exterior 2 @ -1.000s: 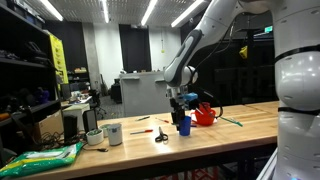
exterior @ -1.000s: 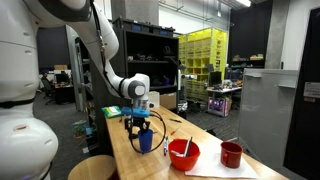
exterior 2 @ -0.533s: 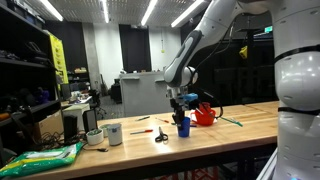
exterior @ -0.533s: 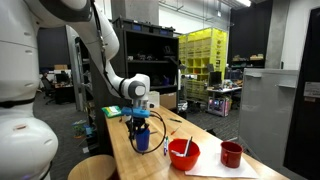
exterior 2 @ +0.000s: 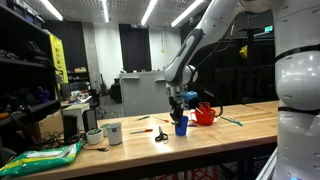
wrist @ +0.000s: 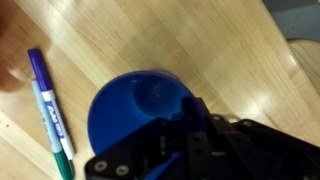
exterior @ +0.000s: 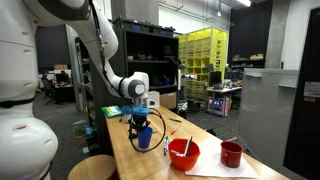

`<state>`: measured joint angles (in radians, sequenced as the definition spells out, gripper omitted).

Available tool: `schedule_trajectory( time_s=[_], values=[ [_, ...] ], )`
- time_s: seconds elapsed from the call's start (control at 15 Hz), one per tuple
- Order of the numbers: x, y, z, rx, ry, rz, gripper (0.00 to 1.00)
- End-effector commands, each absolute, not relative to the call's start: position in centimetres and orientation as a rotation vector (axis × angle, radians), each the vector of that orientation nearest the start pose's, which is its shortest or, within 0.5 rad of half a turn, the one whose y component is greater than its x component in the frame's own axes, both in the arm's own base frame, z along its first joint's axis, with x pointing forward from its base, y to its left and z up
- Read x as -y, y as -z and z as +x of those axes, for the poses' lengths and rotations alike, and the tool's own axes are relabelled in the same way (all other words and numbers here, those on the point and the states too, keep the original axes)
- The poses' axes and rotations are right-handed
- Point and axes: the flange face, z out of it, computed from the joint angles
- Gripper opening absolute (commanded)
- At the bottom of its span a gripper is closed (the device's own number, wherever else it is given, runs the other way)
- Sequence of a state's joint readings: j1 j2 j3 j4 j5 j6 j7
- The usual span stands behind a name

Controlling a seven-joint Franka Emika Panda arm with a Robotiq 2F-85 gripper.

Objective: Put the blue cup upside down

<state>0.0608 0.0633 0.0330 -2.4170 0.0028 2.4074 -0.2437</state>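
The blue cup (exterior: 145, 140) stands open side up on the wooden table (exterior: 150, 165), in both exterior views (exterior 2: 181, 128). The wrist view looks straight down into it (wrist: 130, 105), and its inside is bare. My gripper (exterior: 141, 122) hangs directly over the cup (exterior 2: 180, 115) and is shut on the cup's wall, with dark fingers (wrist: 190, 130) covering the near side of the rim. The cup's base still touches the table.
A red bowl (exterior: 184, 153) with a stick in it and a dark red cup (exterior: 232, 154) sit on white paper nearby. Two pens (wrist: 50, 115) lie beside the blue cup. Scissors (exterior 2: 161, 134), a white cup (exterior 2: 113, 133) and a green bag (exterior 2: 40, 158) share the table.
The jaws have closed onto the blue cup's wall. The arm and the cup have hardly shifted.
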Motion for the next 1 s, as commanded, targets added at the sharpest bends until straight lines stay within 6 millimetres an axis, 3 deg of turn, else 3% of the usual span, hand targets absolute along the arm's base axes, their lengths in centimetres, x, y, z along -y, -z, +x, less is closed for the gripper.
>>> schedule_trajectory(
  time_s=[0.0,0.6,0.93],
  values=[
    [-5.6,-28.1,47.5,0.445,0.043,-3.174,0.01],
    [-5.9,-27.7,47.7,0.177,0.471,-3.343,0.01],
    [-7.1,-27.5,47.9,0.119,0.618,-3.259,0.01]
  ],
)
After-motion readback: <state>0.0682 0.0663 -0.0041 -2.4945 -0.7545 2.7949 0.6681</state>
